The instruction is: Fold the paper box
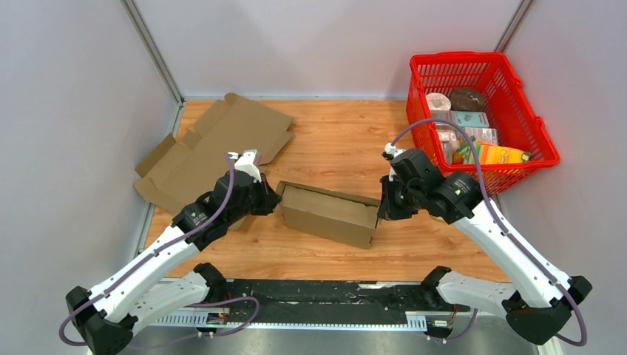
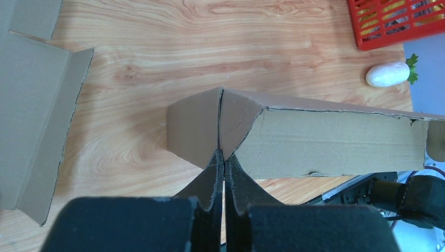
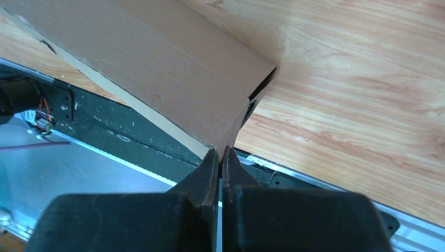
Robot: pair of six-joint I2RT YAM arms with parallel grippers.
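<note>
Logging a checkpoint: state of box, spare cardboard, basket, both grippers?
box: partly folded, gripped at both ends
cardboard: flat, unfolded
basket: upright, holding packaged items
left gripper: shut on box
right gripper: shut on box

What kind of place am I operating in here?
Probably a robot test cell: a wooden table boxed in by plain grey panels, with a red basket of mixed groceries and spare flat cardboard.
</note>
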